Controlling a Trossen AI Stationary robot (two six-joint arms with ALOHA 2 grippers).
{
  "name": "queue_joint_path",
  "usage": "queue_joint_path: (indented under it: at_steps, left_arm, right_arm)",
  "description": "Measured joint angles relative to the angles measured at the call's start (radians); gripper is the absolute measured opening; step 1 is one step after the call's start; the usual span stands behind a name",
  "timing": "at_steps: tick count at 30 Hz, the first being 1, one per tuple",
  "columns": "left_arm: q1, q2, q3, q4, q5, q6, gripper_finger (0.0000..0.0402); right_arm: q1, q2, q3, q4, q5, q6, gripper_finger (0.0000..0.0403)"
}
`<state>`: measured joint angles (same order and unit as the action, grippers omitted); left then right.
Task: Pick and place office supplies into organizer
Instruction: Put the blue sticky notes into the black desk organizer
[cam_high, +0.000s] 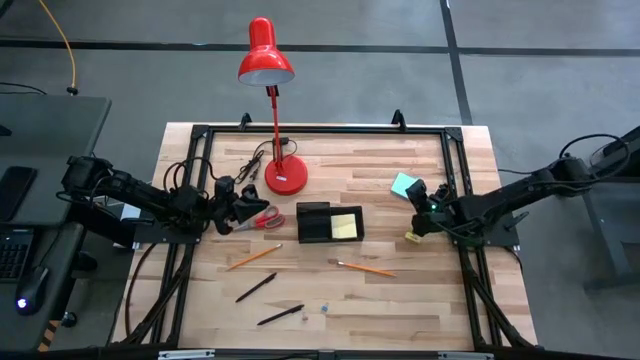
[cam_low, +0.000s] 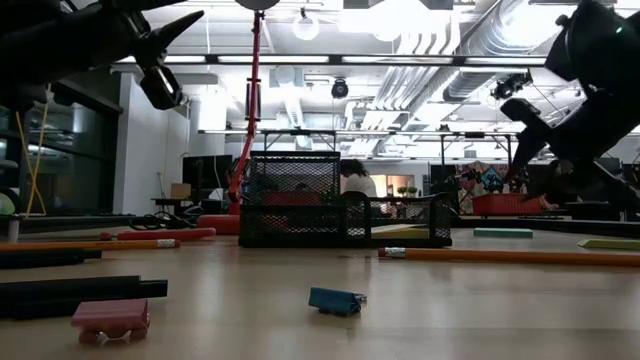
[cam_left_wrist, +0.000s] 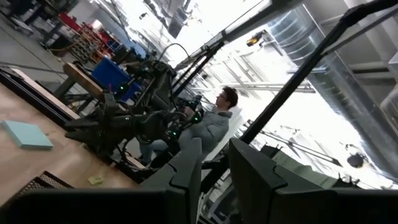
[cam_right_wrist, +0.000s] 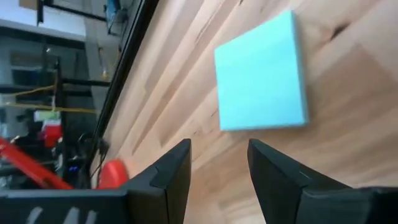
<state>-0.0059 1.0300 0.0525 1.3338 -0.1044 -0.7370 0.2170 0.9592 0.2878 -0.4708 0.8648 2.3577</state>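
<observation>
Teal sticky-note pad (cam_right_wrist: 261, 74) lies just beyond the right gripper (cam_right_wrist: 219, 168), near the table (cam_high: 420, 300) edge.
Its fingers (cam_right_wrist: 171, 171) stand parted, grasping nothing; left gripper (cam_high: 243, 208) beside the scissors (cam_high: 262, 219), fingers parted, empty.

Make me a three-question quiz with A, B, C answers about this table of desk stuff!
1. Where is the yellow sticky pad?
A. inside the organizer
B. under the lamp
C. on the floor

2. How many orange pencils lie on the table?
A. one
B. two
C. four

3. What is the right gripper doing?
A. open, empty
B. squeezing a pen
C. holding scissors

Answers: 1 A, it sits in one compartment; 2 B, the second pencil is nearby; 3 A, its fingers stand apart, near the teal pad.
</observation>
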Motion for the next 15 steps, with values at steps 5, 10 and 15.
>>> queue_joint_path:
  at_steps: [5,10,15]
  left_arm:
    - [-0.001,0.000,0.000,0.000,-0.018,0.000,0.0074]
    - [-0.001,0.000,0.000,0.000,-0.018,-0.002,0.0074]
    - [0.000,0.000,0.000,-0.001,-0.021,-0.003,0.0074]
  right_arm:
    - [-0.033,0.002,0.000,-0.075,-0.097,-0.062,0.0148]
    - [-0.036,0.002,0.000,-0.143,-0.098,-0.058,0.0148]
    - [-0.056,0.022,0.000,-0.177,-0.134,-0.056,0.0148]
